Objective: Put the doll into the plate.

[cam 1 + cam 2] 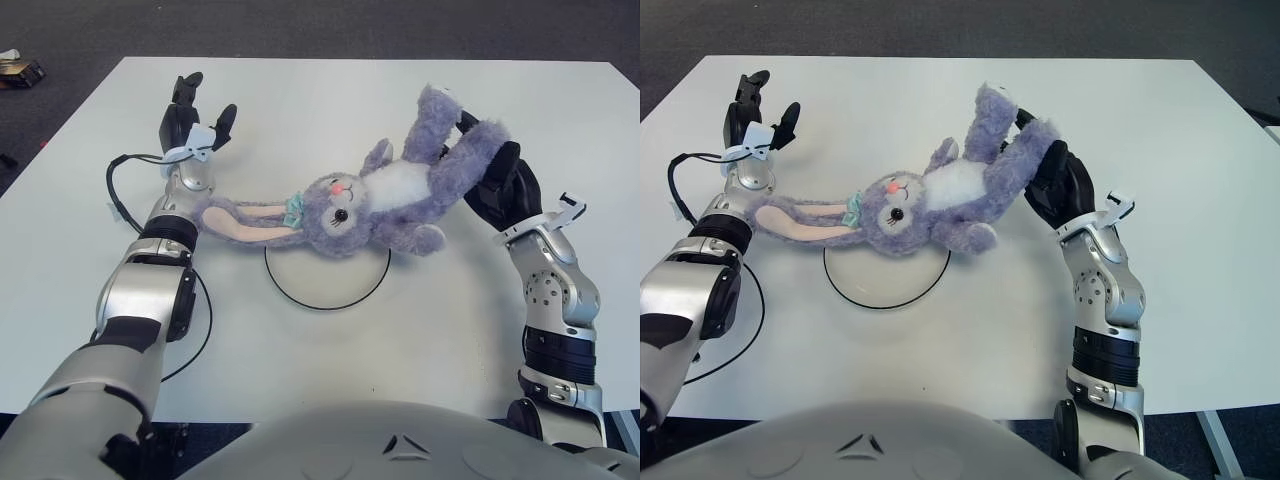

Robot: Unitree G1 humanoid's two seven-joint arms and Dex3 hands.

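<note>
A purple plush rabbit doll (385,200) with long pink-lined ears lies stretched across the white table, its head over the far edge of the plate (330,292), a white disc with a thin black rim. My right hand (500,180) is around the doll's leg at the right, holding that end slightly raised. One long ear (245,220) reaches left and touches my left forearm. My left hand (195,120) shows at the far left of the table, fingers spread, holding nothing.
A black cable (120,190) loops beside my left arm and hangs near the table's front left. The white table (320,100) is bordered by dark floor, with a small object (20,70) on the floor at the far left.
</note>
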